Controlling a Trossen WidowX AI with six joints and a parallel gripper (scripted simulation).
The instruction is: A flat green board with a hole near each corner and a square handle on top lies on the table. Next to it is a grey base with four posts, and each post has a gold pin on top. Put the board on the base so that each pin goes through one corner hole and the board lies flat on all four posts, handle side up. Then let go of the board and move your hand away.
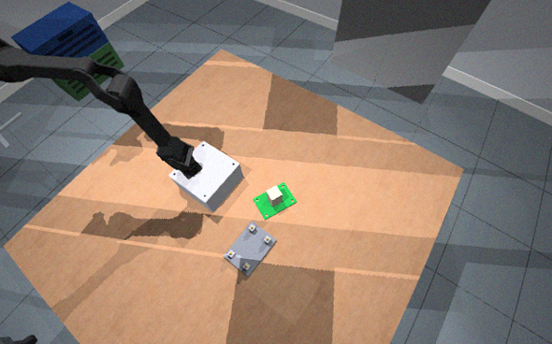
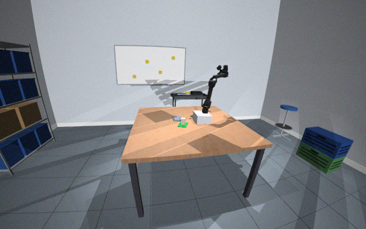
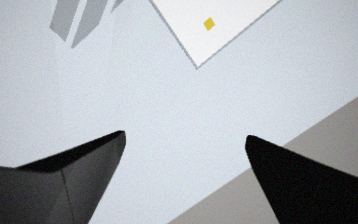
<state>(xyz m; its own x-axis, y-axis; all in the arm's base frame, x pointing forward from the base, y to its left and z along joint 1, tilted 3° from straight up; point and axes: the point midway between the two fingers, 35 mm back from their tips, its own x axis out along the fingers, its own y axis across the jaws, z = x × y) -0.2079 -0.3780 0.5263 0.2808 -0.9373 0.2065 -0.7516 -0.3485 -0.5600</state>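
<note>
Clearly, the green board lies well apart from the open pincer.

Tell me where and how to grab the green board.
Grip the square handle from above, fingers on two opposite sides. It stands upright from the middle of the green board, which lies flat, its corner holes likely best left uncovered for the pins.

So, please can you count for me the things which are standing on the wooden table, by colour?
Green board with its pale handle: 1
Grey base with four posts: 1
White box under the arm: 1
Total: 3
</note>
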